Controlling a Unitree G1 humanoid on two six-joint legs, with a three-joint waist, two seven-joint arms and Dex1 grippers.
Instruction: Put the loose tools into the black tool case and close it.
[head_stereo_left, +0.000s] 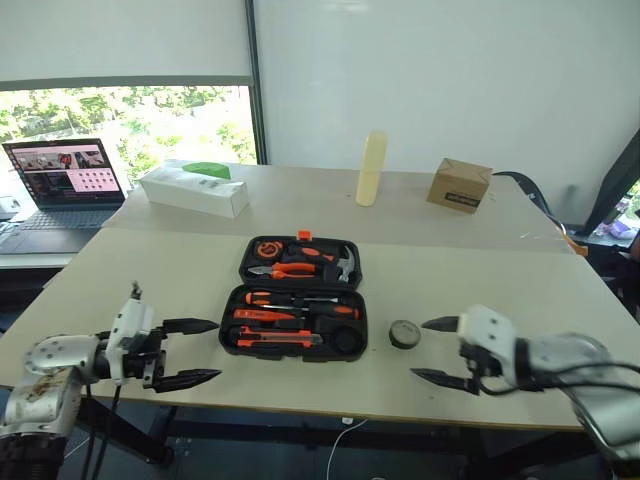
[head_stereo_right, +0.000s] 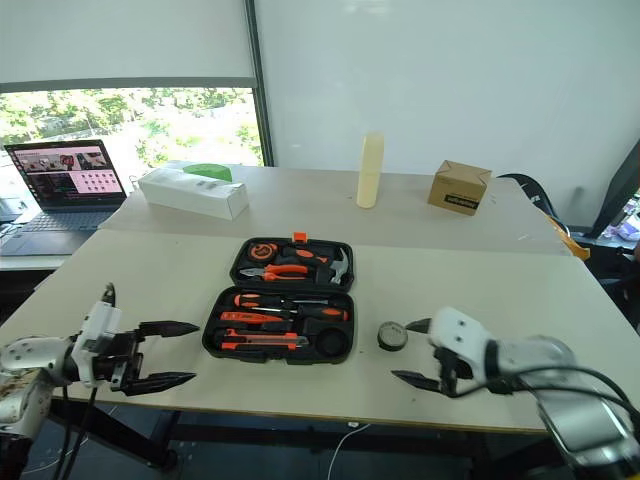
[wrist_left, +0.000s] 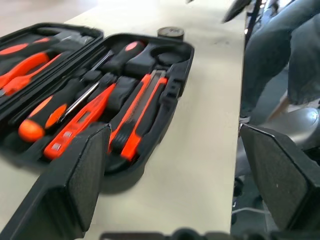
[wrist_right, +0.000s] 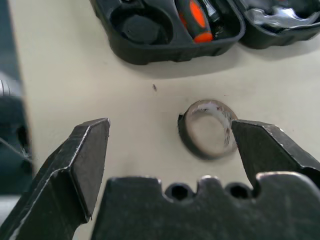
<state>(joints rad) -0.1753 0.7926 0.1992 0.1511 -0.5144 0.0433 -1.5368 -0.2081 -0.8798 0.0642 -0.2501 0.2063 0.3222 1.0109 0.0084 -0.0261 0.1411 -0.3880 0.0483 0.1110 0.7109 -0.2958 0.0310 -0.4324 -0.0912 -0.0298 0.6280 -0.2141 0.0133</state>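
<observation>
Small black tape roll (head_stereo_left: 404, 334) loose on pale worktop (head_stereo_left: 180, 270), near front edge, beside open black plastic tool case (head_stereo_left: 294, 322). Right gripper (head_stereo_left: 437, 350) released, empty, approaching roll; centre jaws over roll before clenching. Left gripper (head_stereo_left: 192, 352) released, empty.

I see a black case (head_stereo_left: 293, 300) holding orange-and-black tools, a black tape roll (head_stereo_left: 404, 334) on my cream counter (head_stereo_left: 480, 290), a brown box (head_stereo_left: 459, 185), a pale yellow bottle (head_stereo_left: 371, 168), and a white carton (head_stereo_left: 194, 189) with a green patch.
</observation>
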